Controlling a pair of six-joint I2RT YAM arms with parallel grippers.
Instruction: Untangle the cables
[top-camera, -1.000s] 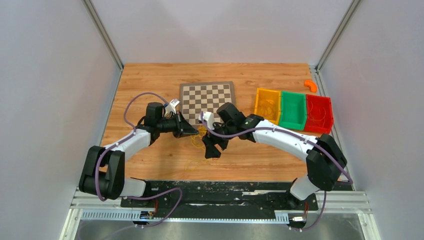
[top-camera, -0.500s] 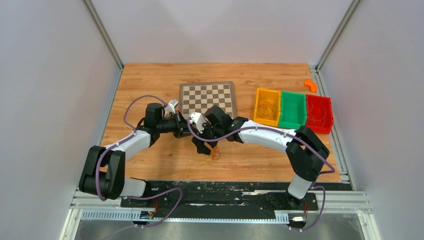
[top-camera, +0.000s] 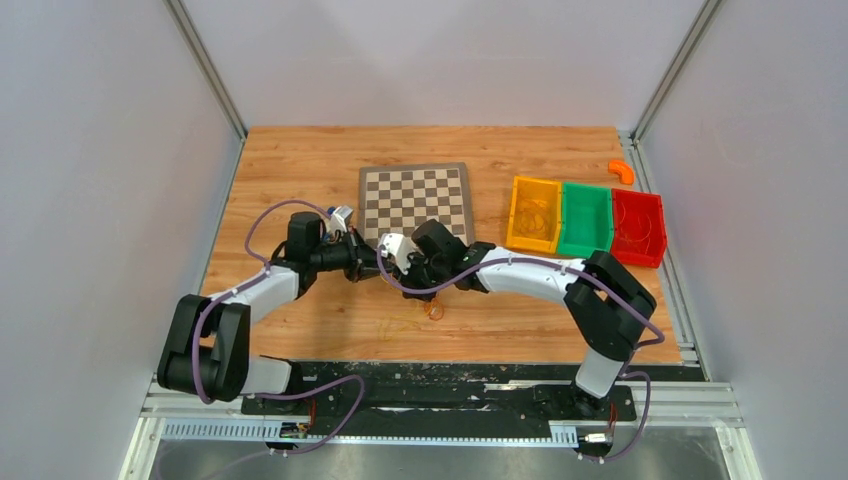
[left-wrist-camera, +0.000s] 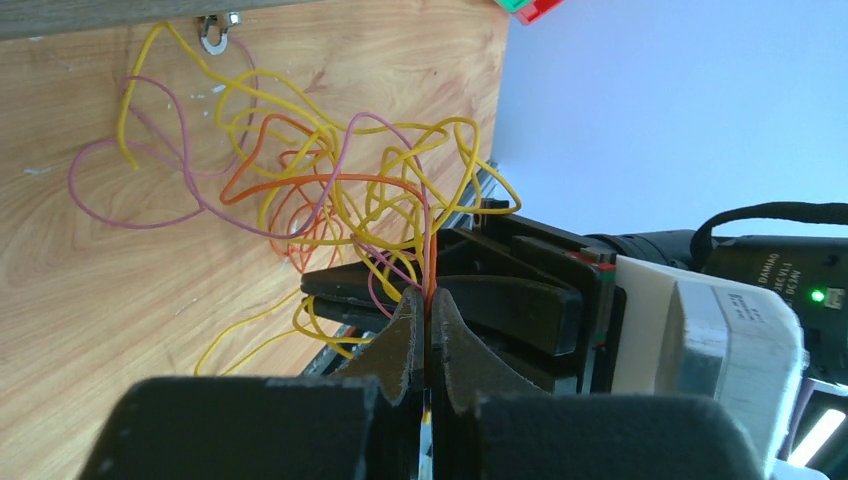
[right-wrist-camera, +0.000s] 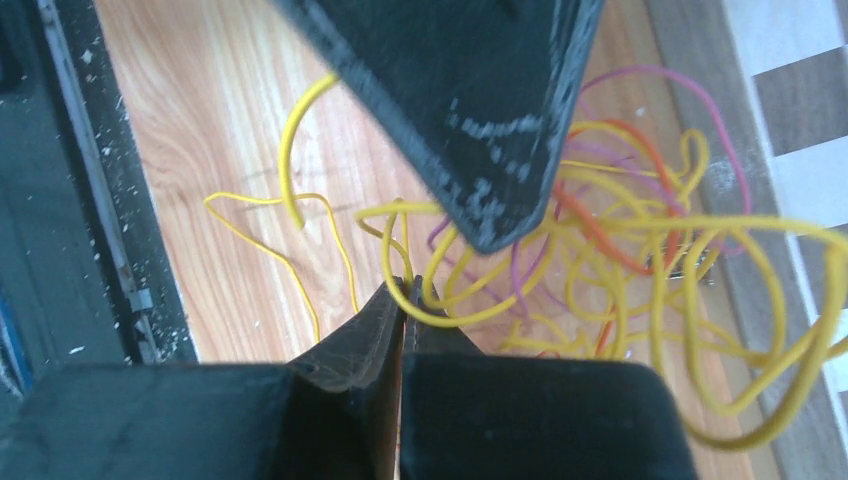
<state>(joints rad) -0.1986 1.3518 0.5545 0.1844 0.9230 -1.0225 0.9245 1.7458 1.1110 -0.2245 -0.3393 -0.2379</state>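
Note:
The cables (left-wrist-camera: 330, 190) are a loose tangle of thin yellow, orange and purple strands hanging over the wooden table. My left gripper (left-wrist-camera: 428, 305) is shut on an orange strand that runs up from its tips. My right gripper (right-wrist-camera: 404, 290) is shut on a yellow strand at the tangle's (right-wrist-camera: 600, 260) near edge. In the top view the left gripper (top-camera: 372, 268) and right gripper (top-camera: 392, 272) meet tip to tip just in front of the chessboard. A small orange loop (top-camera: 433, 308) of the cables lies on the table below them.
The chessboard (top-camera: 415, 195) lies just behind the grippers. Yellow (top-camera: 535, 212), green (top-camera: 586, 220) and red (top-camera: 638, 225) bins stand in a row at the right. A small orange piece (top-camera: 621, 170) sits at the back right corner.
My right arm has moved down beside the left gripper and its jaws have shut on a yellow strand. The left gripper has kept its grip and shifted slightly.

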